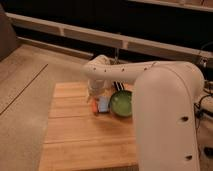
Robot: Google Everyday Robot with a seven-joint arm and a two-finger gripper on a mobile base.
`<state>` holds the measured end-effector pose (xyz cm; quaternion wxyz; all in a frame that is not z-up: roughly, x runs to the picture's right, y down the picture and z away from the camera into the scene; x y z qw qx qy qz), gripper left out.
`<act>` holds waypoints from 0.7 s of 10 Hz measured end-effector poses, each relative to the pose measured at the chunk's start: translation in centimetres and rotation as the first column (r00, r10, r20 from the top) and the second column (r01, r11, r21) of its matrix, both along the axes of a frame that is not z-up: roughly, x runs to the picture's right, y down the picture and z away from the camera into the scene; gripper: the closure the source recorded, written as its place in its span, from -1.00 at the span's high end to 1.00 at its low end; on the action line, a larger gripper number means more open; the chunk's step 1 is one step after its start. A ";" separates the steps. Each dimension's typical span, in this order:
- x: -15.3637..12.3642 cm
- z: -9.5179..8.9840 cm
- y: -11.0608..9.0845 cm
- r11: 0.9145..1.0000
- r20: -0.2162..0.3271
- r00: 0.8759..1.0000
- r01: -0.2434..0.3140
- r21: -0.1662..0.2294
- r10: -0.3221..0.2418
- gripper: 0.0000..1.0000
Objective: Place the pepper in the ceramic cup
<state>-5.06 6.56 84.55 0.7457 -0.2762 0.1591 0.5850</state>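
Observation:
The small red-orange pepper (94,106) lies on the wooden table (75,130), right beside a flat blue object (103,104). My gripper (95,93) hangs down from the white arm's wrist (98,70), directly above the pepper and close to it. The arm reaches in from the right across the back of the table. The white ceramic cup does not show; it may be hidden behind the arm.
A green bowl (121,103) stands just right of the blue object, partly covered by my arm's large white body (165,115). A dark striped item (119,85) sits behind the bowl under the arm. Grey floor lies left; a dark wall with a rail runs behind.

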 end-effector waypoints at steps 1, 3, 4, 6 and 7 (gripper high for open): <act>0.1 0.0 0.0 1.000 0.000 1.000 -0.001 -0.001 0.001 0.30; -0.1 0.0 0.0 1.000 0.002 1.000 0.001 -0.002 -0.001 0.30; 0.0 0.0 0.0 1.000 0.000 1.000 0.004 0.000 -0.004 0.30; -0.1 -0.1 -0.4 1.000 0.001 1.000 -0.012 0.011 0.012 0.30; -0.8 0.3 -0.5 1.000 0.015 1.000 -0.008 0.012 0.008 0.30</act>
